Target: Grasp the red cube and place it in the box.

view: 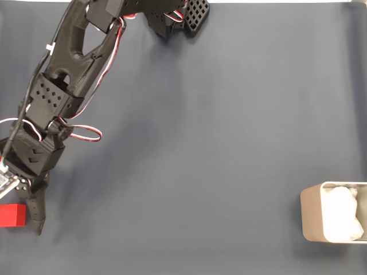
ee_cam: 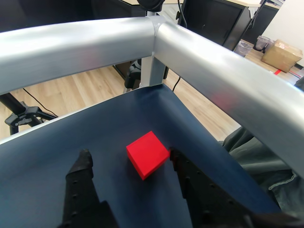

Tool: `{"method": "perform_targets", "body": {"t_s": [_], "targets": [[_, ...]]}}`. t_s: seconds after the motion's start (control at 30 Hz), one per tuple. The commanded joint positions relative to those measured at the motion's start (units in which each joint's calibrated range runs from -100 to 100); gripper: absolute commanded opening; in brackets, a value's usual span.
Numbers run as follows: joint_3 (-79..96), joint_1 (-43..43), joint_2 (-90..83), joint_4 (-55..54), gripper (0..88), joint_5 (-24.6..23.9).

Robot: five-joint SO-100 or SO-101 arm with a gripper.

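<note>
The red cube (view: 12, 215) lies on the dark blue mat at the far left edge of the fixed view. One black finger (view: 37, 212) stands just right of it, reaching down from the arm. In the wrist view the cube (ee_cam: 147, 154) rests on the mat between the two fingers of my open gripper (ee_cam: 128, 154), nearer the right finger (ee_cam: 179, 164) than the left finger (ee_cam: 83, 166). Neither finger touches it. The beige-grey box (view: 311, 215) with its white lumpy lining (view: 341, 215) stands far off at the lower right, cut by the frame edge.
The arm's base (view: 183, 17) sits at the top of the mat, and the arm runs down the left side. A wide stretch of bare mat (view: 200, 160) separates cube and box. Silver frame rails (ee_cam: 156, 33) meet at the table corner just beyond the cube.
</note>
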Motion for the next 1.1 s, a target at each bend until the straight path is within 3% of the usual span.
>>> {"method": "perform_targets", "body": {"t_s": [0.0, 0.6, 1.07], "targets": [[-3.81, 0.94, -0.04, -1.64, 37.7, -0.44], [-11.66, 1.93, 6.19, -2.87, 38.2, -1.47], [-6.18, 0.15, 4.55, -2.55, 38.4, -1.51]]}}
